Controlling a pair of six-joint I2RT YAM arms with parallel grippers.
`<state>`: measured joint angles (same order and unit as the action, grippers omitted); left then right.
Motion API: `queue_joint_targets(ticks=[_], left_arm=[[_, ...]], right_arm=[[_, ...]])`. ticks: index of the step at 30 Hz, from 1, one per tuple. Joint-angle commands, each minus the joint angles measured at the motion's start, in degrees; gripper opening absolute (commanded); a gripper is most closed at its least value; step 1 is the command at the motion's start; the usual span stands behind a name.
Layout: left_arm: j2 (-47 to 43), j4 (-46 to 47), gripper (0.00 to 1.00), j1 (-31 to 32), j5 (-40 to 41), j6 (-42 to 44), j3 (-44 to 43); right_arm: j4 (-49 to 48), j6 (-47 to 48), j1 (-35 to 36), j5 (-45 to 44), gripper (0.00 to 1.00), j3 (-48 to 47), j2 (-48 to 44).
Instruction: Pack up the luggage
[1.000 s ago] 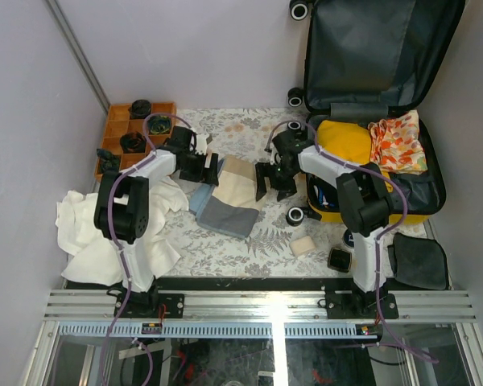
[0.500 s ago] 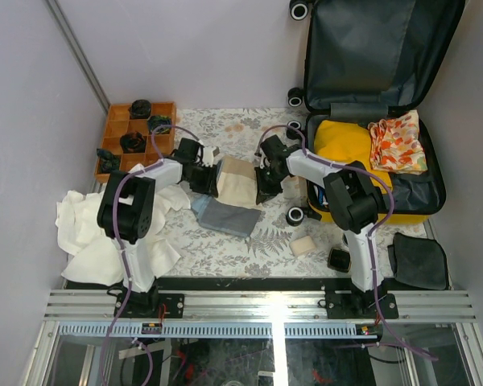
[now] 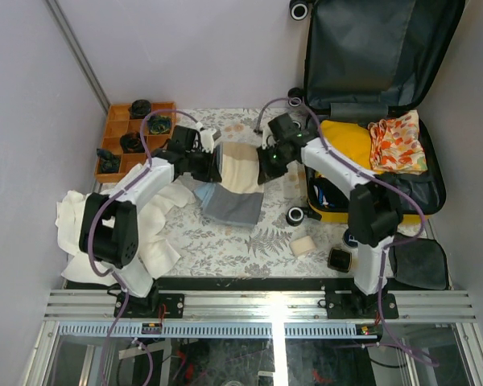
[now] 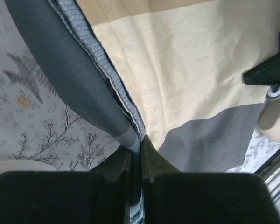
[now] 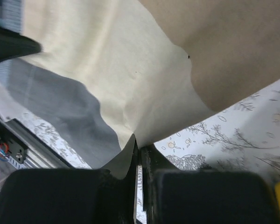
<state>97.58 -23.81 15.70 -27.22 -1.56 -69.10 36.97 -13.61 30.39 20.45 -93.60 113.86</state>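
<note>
Sagging limply mid-frame, the beige-grey garment is clamped at opposite edges by left tool and right tool

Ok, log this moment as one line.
left gripper: shut on cloth | right gripper: shut on cloth | cloth: beige-grey, held up between both grippers | luggage: open, cloth not yet inside

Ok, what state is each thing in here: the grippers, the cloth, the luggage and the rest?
left gripper: shut on the folded cloth.
right gripper: shut on the folded cloth.
folded cloth: pinched at both sides, not yet in the luggage.
luggage: open, lid upright, yellow bundle and floral cloth inside.
white cloth: crumpled on the table.
orange tray: dark items in compartments.
</note>
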Motion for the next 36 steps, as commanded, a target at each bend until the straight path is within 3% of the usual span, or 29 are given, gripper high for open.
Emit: queue_joint_targets(ticks=[1, 9, 20, 28, 36], left_arm=[[-3.5, -0.7, 0.0, 1.6, -2.4, -0.7, -5.5], [-0.6, 1.4, 0.0, 6.9, -3.8, -5.5, -20.6], [16.5, 14.6, 0.0, 21.7, -0.5, -13.2, -39.3], [34.1, 22.1, 0.0, 27.4, 2.3, -15.1, -56.7], [43.9, 29.6, 0.0, 28.3, 7.5, -14.1, -59.2]], right_arm=[[4.7, 3.9, -3.1, -0.8, 0.0, -6.8, -8.2], [12.0, 8.6, -12.7, -4.1, 0.0, -14.5, -13.4], [17.5, 16.9, -31.5, -11.5, 0.0, -20.5, -15.3], [14.3, 23.5, -41.5, -16.4, 0.0, -22.8, -8.4], [8.7, 26.1, -43.7, -17.7, 0.0, -24.4, 0.8]])
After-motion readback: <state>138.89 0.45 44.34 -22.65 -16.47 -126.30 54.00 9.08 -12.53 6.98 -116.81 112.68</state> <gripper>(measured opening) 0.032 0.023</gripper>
